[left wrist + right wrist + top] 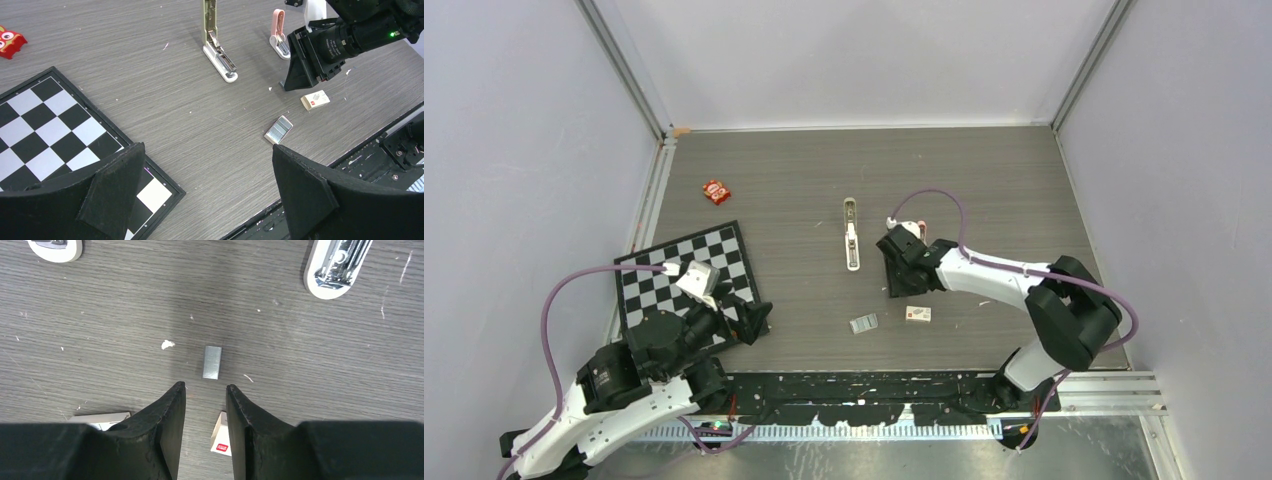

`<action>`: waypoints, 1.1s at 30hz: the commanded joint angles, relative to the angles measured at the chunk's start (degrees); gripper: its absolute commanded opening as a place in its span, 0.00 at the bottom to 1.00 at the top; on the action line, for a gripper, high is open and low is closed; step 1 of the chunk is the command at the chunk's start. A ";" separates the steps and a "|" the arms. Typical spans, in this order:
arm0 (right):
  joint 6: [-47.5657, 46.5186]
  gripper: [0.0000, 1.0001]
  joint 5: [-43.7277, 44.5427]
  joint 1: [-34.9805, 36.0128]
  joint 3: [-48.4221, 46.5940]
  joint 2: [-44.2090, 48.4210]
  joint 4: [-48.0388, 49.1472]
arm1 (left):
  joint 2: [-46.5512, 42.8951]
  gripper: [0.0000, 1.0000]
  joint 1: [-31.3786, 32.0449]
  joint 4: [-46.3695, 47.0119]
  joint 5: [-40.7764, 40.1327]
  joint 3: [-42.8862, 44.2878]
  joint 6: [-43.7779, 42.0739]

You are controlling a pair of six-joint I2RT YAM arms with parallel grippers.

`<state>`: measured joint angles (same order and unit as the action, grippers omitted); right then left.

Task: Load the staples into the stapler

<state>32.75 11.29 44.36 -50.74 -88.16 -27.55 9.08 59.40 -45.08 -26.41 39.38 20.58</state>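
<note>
The stapler (852, 235) lies opened out flat at mid-table, its white chrome-lined end (223, 64) towards me. The staples (212, 362), a small grey block, rest on the table just beyond my right fingertips, touching neither. My right gripper (205, 387) points down at the table to the stapler's right (892, 288), jaws a little apart with nothing between them. My left gripper (207, 185) hangs wide open and empty near the checkerboard's corner (744, 320), far from both.
A pink stapler-like object (277, 30) lies right of the stapler. A tray of staple strips (864, 323) and a small white box (918, 314) sit near the front edge. A checkerboard (689, 275) and a red toy (716, 190) are at left. Walls enclose the table.
</note>
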 commanded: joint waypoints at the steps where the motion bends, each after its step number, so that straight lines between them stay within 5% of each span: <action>1: 0.82 0.41 2.75 1.09 -2.51 -1.47 -0.46 | -0.07 1.00 0.11 0.92 -0.80 0.41 -0.06; 21: 1.17 0.26 4.04 2.02 -1.33 -5.25 2.78 | 3.94 1.00 0.15 -2.26 -3.33 2.72 2.62; 28: 1.49 0.22 3.51 1.96 -0.15 -1.53 4.47 | 18.82 1.00 0.19 -3.78 -2.77 6.63 6.19; 33: 0.30 0.21 2.29 1.03 0.01 0.39 5.99 | 28.82 0.94 -1.01 3.63 3.59 9.47 7.46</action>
<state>33.17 13.65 46.00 -50.54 -91.13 -24.45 32.62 59.40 -47.27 -27.03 45.30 25.63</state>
